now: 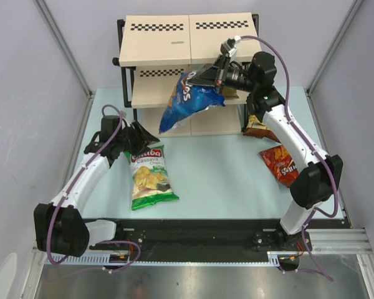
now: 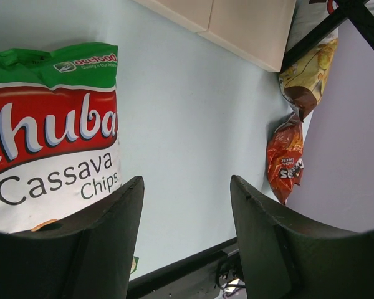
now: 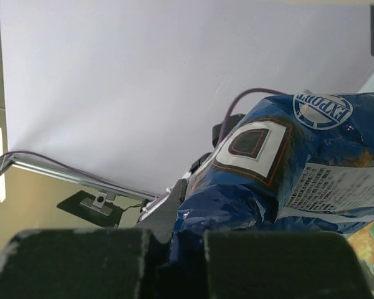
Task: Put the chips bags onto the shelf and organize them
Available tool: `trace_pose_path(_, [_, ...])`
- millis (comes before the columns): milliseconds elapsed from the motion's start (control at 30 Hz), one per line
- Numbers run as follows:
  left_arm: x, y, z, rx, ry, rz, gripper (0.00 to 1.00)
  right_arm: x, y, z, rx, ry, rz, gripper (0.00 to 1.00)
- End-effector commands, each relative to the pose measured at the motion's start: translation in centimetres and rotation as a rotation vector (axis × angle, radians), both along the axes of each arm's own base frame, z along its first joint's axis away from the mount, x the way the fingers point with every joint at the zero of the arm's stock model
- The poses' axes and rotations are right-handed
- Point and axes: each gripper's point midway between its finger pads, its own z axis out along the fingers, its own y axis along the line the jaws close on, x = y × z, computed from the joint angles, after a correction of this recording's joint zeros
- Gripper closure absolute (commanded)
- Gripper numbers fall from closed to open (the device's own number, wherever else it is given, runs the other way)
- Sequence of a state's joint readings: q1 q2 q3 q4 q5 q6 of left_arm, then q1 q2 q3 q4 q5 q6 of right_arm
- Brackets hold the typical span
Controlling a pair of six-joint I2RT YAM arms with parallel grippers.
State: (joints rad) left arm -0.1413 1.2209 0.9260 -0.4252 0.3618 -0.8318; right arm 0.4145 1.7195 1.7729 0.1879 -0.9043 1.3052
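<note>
Right end effector (image 1: pixel 213 76) is clamped on the upper end of the big blue Doritos bag (image 1: pixel 186 103). The bag hangs in the air directly in front of the shelf (image 1: pixel 174 45), across its middle tier, sagging down and leftward. I judge it light, mostly air and crisps, but the foil is glossy and slick and the body flops. The crimped seam is the place to pinch; squeeze the belly and I'd crush what's inside. In my right wrist view the bag looks crumpled where I grip it.

Left end effector (image 1: pixel 139 136) is partly open with nothing in it, off the shelf's left front corner. It sits just by the top seam of the green-white Chuba Cassava bag (image 1: pixel 151 177), which lies flat on the worktop (image 1: pixel 218 174) in front of the shelf. Same handling there, I reckon: soft and slippery, so take it by the green seam.

The red Doritos bag (image 1: pixel 280 165) lies on the worktop, out from the shelf's right front leg. A brown bag (image 1: pixel 259 128) rests close against that leg.

As for the shelf, I see no bag on its top board. The middle tier is largely hidden behind the blue bag, so I can't tell what's on it.
</note>
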Motion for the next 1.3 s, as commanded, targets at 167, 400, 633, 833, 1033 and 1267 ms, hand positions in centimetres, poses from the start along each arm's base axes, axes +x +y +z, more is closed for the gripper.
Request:
trace_pose_path(167, [0.6,0.3,1.2,0.009,-0.050,-0.001,0.37,-6.9,-2.0,2.5,-0.050,-0.164,0.180,1.00])
trace_pose_path(400, [1.1,0.3,0.9,0.014,-0.050,0.000,0.37,-9.6,-4.0,7.2,-0.041,-0.290,0.249,1.00])
trace_pose_path(633, [1.4,0.3,0.8,0.013,-0.047,0.001,0.37,-10.1,-6.3,14.9,0.068,-0.555,0.178,1.00])
trace_pose_path(833, [2.4,0.1,1.8,0.011,-0.067,0.001,0.37,-4.6,-9.3,19.5,0.225,-0.691,-0.046,1.00])
trace_pose_path(1033, [3.0,0.1,2.3,0.011,-0.080,0.002,0.37,4.8,-11.9,18.2,0.276,-0.645,-0.330,1.00])
trace_pose_path(1267, [3.1,0.2,2.5,0.014,-0.080,0.011,0.37,7.0,-14.4,20.7,0.405,-0.620,-0.460,1.00])
